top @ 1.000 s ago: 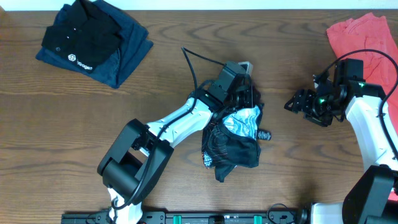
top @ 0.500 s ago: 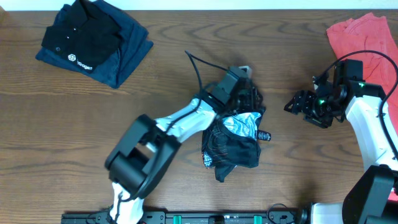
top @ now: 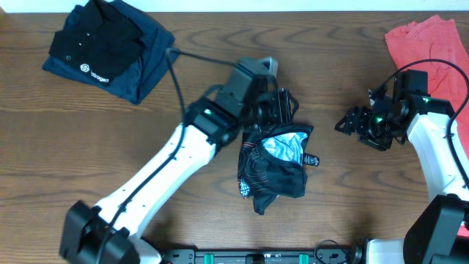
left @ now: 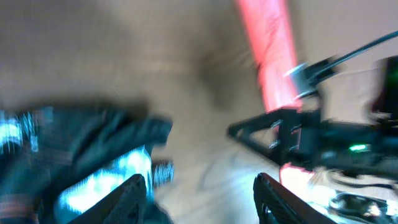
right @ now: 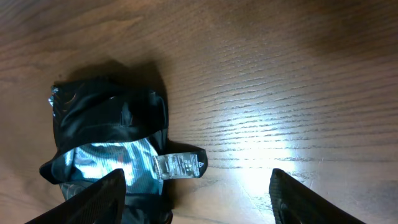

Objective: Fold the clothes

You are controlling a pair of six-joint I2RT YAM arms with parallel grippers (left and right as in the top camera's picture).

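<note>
Jersey (top: 272,165) crumpled centrally, open table (top: 352,213) beside its right edge, both jaws parted, empty.

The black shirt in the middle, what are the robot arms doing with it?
Two arms are meant to fold that jersey. It lies crumpled on the table, not folded yet. The left gripper is over its far edge, open, holding nothing. The right gripper hovers off to the side, open and empty. A black polo and a red garment lie in the far corners.

Jersey (top: 275,174) lies between polo (top: 95,44), back left, and loose garment (top: 432,40), back right.
</note>
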